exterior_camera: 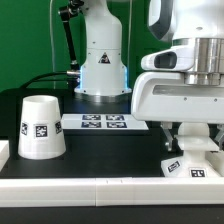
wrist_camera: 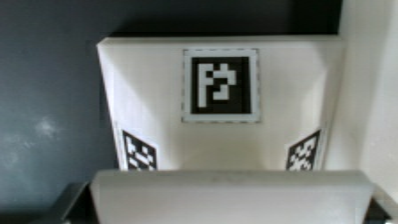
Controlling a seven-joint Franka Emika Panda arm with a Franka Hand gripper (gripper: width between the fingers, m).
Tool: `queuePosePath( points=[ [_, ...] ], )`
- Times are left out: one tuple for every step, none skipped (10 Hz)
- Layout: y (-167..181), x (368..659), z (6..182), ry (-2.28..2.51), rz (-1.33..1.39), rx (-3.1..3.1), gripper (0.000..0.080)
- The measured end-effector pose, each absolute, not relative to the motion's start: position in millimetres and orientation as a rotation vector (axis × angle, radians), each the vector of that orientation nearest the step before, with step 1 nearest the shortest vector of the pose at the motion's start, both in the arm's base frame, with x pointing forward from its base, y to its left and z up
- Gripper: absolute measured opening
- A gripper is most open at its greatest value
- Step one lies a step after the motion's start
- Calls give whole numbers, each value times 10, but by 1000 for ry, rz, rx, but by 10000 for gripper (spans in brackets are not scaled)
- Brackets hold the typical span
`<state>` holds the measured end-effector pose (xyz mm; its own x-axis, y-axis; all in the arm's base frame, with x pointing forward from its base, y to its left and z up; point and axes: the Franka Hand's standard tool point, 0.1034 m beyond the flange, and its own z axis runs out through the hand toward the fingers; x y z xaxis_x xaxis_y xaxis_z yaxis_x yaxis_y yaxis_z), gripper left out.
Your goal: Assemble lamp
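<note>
The lamp base [exterior_camera: 188, 165] is a flared square white part with tags, lying on the black table at the exterior view's right, near the front edge. My gripper [exterior_camera: 191, 142] stands straight over it, one finger on each side of the bulb post. In the wrist view the base [wrist_camera: 221, 88] fills the picture with a large tag on top, and the white bulb post spans the whole gap between my jaws. The cone-shaped shade [exterior_camera: 42, 128] stands wide end down at the exterior view's left. The bulb post is on top of the base, between my fingers.
The marker board [exterior_camera: 105, 122] lies flat in the middle, behind the table's centre. The glossy robot pedestal [exterior_camera: 101, 62] rises at the back. A white raised ledge [exterior_camera: 110, 187] runs along the table's front edge, close to the base.
</note>
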<state>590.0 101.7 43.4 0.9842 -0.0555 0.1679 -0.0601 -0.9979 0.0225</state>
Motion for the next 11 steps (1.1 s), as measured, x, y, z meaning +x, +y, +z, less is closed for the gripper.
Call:
queuePosePath(
  points=[
    [1017,5900,433,-90,261,3102,676],
    [1017,5900,433,-90,261,3102,676],
    [1021,5897,433,-91,261,3102,695],
    [1071,5833,467,-189,258,3108,695],
    [1140,5685,530,-285,242,3112,699],
    [1152,5522,594,-328,210,3116,699],
    [1129,5418,635,-334,197,3118,699],
    [1112,5290,666,-341,182,3121,699],
    [1090,5159,707,-363,166,3125,699],
    [1082,5040,723,-378,151,3127,699],
    [1082,4976,701,-377,151,3127,699]
  ],
)
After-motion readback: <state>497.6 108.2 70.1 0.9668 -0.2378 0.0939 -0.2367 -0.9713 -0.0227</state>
